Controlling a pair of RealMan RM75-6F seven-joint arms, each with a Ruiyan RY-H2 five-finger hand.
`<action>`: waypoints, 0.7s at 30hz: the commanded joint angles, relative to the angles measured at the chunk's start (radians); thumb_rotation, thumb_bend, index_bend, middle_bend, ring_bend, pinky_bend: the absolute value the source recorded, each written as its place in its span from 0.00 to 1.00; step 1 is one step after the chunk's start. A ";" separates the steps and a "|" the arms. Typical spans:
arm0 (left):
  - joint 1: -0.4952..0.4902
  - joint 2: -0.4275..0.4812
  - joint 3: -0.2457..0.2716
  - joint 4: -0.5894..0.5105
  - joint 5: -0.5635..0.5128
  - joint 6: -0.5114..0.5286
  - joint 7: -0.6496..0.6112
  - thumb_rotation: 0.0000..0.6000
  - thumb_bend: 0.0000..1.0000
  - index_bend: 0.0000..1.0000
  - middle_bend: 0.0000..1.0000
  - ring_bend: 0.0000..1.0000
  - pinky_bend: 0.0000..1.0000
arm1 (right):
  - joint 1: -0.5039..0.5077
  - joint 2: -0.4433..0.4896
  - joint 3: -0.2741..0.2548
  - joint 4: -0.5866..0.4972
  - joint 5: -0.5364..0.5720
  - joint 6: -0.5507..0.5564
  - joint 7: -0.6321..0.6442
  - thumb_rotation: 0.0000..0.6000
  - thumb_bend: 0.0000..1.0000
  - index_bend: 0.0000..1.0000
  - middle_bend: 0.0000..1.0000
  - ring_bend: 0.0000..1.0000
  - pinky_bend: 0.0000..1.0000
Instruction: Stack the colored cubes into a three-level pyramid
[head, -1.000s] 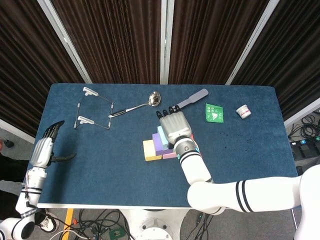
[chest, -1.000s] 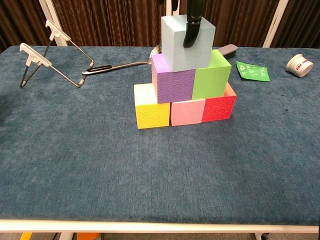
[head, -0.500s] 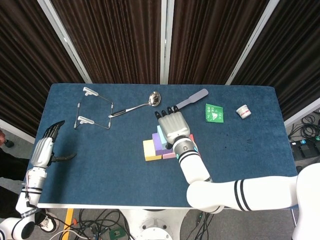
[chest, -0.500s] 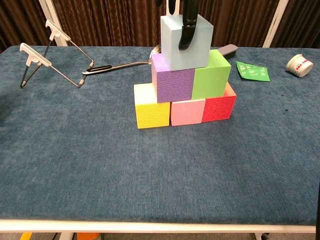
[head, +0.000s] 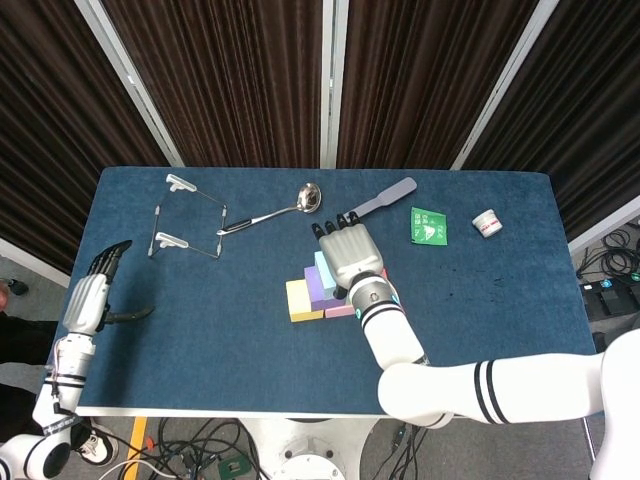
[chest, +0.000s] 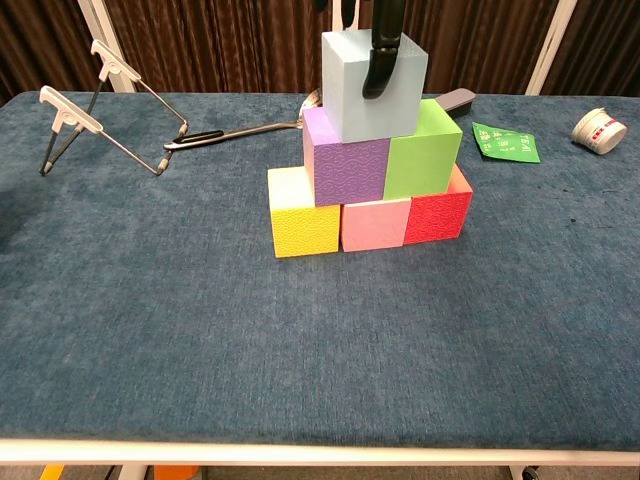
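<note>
A three-level pyramid of cubes is seen at the middle of the blue table (chest: 150, 330); the bottom row is formed, left to right, by a yellow cube (chest: 303, 222), a pink cube (chest: 374, 223) and a red cube (chest: 438, 213), all touching; a purple cube (chest: 348, 167) and a green cube (chest: 424, 152) are set side by side on them. The light blue cube (chest: 368, 96) is placed on top, straddling the purple and green ones; it is touched from above by the right hand (head: 348, 253), one dark finger being laid down its near face in the chest view, the fingers open. The left hand (head: 88, 298) is kept at the far left edge of the table, well apart from the cubes, fingers extended and spread with nothing held. A wire stand (chest: 110, 110), a ladle (chest: 240, 130), a spatula (head: 385, 196), a green packet (chest: 506, 142) and a small white cup (chest: 600, 130) are laid along the far side.
</note>
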 joint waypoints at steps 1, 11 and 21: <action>0.000 0.000 0.001 0.000 0.001 0.000 0.001 1.00 0.04 0.02 0.05 0.00 0.07 | 0.001 -0.005 -0.003 0.005 -0.004 0.004 0.001 1.00 0.04 0.00 0.11 0.00 0.00; 0.001 0.001 0.002 -0.001 0.001 0.001 -0.001 1.00 0.04 0.02 0.05 0.00 0.07 | 0.001 -0.001 0.002 -0.003 0.003 -0.001 0.004 1.00 0.05 0.00 0.11 0.00 0.00; -0.001 0.007 0.000 -0.011 0.002 0.001 0.001 1.00 0.04 0.02 0.05 0.00 0.07 | -0.033 0.095 0.046 -0.091 -0.010 -0.027 0.062 1.00 0.04 0.00 0.10 0.00 0.00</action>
